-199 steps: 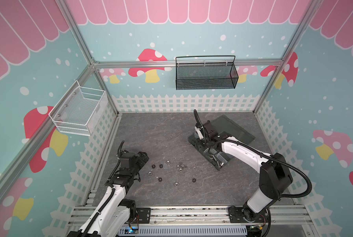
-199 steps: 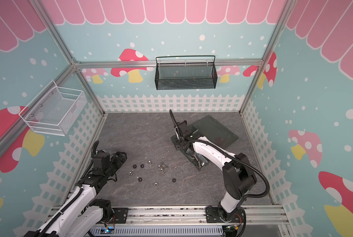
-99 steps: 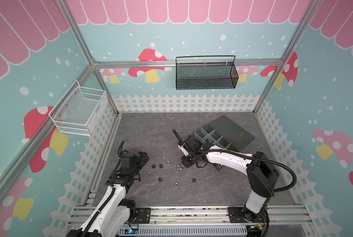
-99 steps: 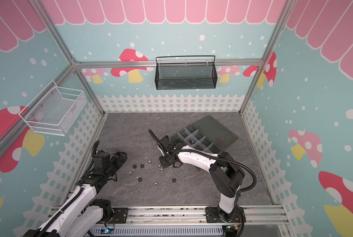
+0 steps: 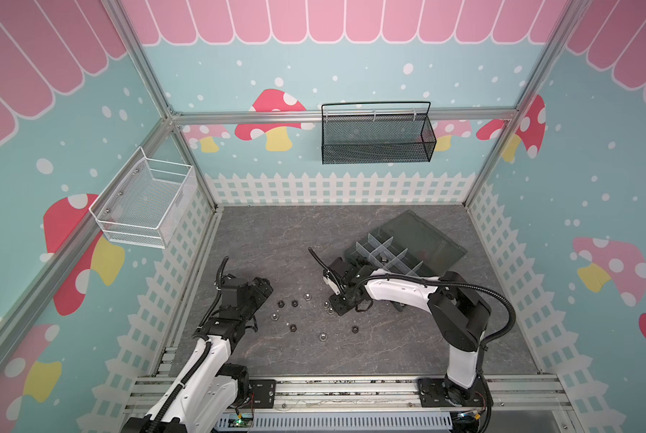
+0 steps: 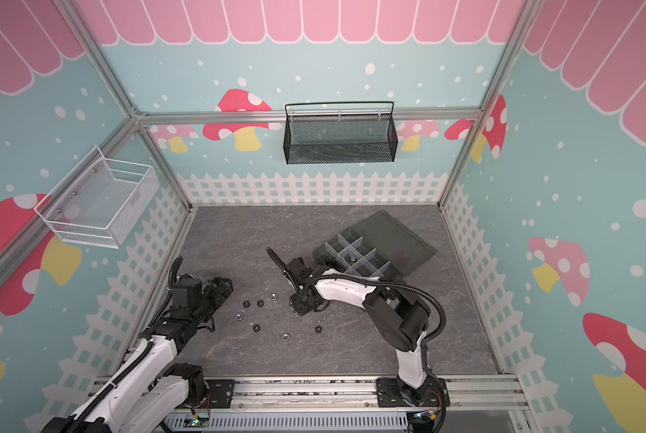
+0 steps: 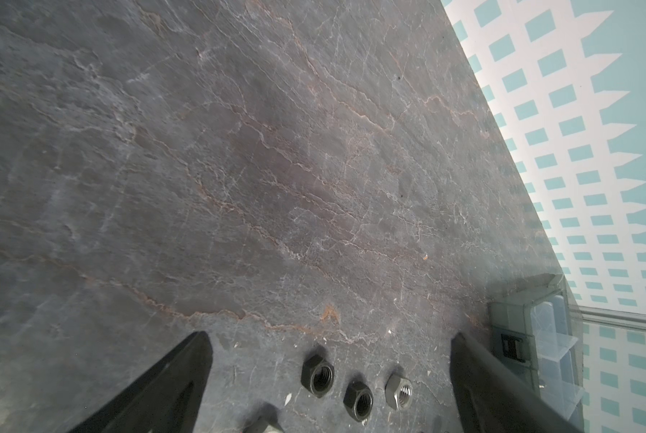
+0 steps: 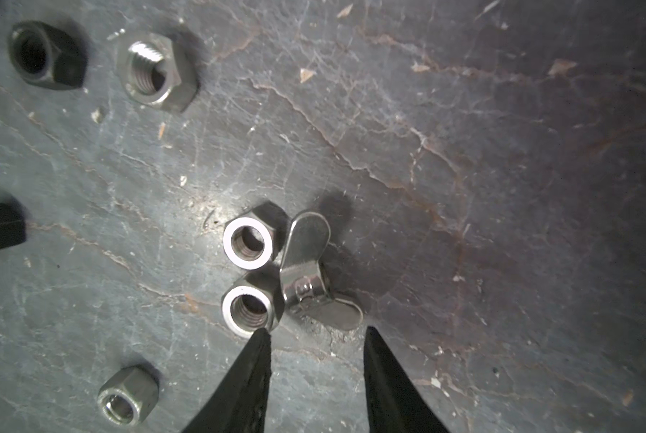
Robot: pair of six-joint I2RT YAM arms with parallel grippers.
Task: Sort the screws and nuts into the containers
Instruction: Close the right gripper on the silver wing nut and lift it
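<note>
The dark grey translucent plastic organizer box [image 5: 374, 245] lies open, well apart from the loose hardware. The left gripper [image 7: 329, 334] hovers with jaws wide apart. The right gripper [image 8: 315, 330], jaws partly apart and empty, hangs just beside a shiny silver wing nut [image 8: 306, 277] that touches two silver hexagonal nuts [image 8: 248, 243]. It would be best to shift until both tips straddle the wing nut alone, since one tip crowds the nearer of the hexagonal nuts.
</note>
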